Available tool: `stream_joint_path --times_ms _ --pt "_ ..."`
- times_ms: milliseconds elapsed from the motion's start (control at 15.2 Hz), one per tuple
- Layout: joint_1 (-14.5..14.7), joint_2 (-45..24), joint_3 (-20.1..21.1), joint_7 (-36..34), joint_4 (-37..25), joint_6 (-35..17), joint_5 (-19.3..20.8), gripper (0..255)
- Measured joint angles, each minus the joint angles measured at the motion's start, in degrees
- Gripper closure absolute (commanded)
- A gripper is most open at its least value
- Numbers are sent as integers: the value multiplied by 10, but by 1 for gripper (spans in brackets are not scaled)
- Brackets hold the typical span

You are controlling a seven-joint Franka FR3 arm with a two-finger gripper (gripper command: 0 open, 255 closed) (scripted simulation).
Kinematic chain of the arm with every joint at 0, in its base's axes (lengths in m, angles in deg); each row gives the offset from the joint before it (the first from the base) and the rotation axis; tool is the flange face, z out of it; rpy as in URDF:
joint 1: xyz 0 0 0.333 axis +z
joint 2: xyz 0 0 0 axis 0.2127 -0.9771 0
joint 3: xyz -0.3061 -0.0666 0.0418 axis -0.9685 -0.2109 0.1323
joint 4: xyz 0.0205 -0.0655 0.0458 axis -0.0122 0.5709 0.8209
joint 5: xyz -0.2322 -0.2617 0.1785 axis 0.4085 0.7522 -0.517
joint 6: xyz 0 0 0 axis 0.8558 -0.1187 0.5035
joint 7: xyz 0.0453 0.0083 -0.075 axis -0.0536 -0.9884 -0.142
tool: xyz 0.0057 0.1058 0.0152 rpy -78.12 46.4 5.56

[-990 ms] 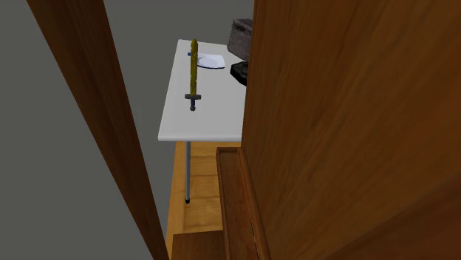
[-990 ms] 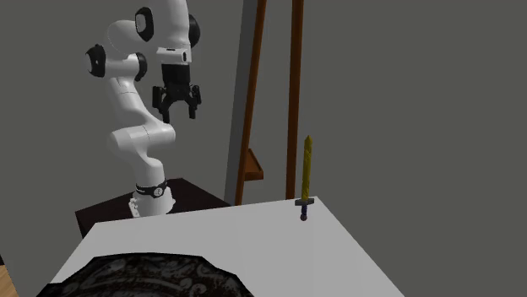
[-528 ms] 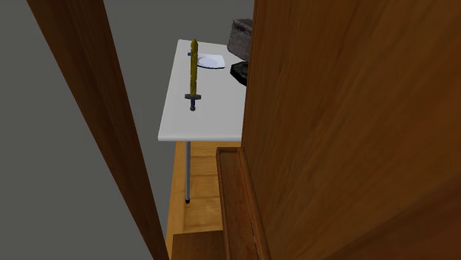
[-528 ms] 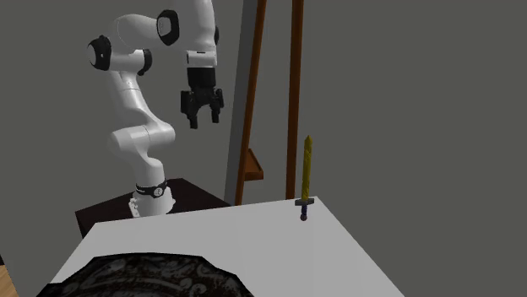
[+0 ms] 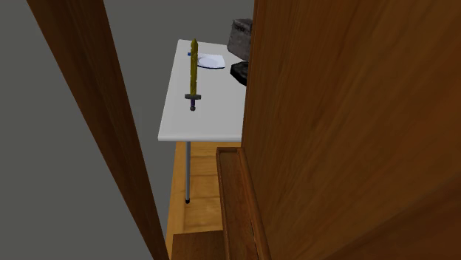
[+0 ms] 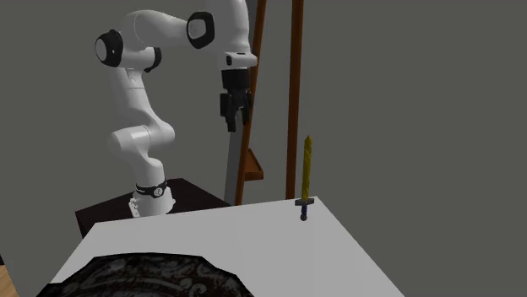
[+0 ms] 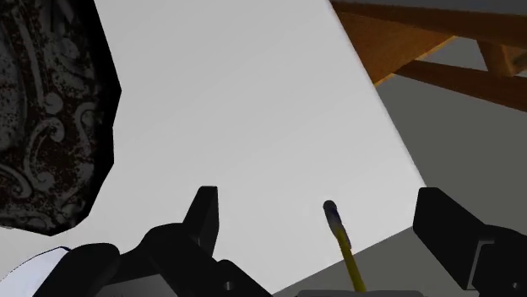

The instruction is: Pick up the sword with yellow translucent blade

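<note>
One yellow-bladed sword (image 6: 307,173) with a dark guard and grip stands upright on the white rectangular tabletop (image 6: 253,245). Its hilt is down and its blade points up. It stands just inside the tabletop's corner on the arm's side, at the second exterior view's right. In the shoulder view the same sword (image 5: 193,74) stands close to the tabletop's left edge.

The single white arm (image 6: 135,101) rises from its dark box stand (image 6: 105,215) beyond the tabletop's far edge. Its black two-finger gripper (image 6: 230,128) hangs in the air, pointing down. It is higher than the sword's tip, to the second exterior view's left of it and well apart from it. In the wrist view the two black fingers (image 7: 203,215) stand wide apart with nothing clasped. The sword's dark lower end and part of the blade show between them, touched by neither.

One black, grey-patterned rounded thing (image 6: 143,274) lies at the tabletop's edge opposite the arm. In the shoulder view one flat white thing (image 5: 211,60) lies near the far edge, just beside the sword's blade. Two dark shapes (image 5: 239,33) at the far right corner are partly hidden by a large brown wooden panel (image 5: 347,125); I cannot tell what they are.

One thin grey table leg (image 5: 188,173) stands on a light wooden floor (image 5: 199,199). Two brown wooden uprights (image 6: 296,84) rise behind the gripper against a grey wall (image 6: 405,101).
</note>
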Motion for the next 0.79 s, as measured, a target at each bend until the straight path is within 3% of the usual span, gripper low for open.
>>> stream_joint_path --times_ms 792 --pt "45 -227 49 13 -237 -27 24 0"
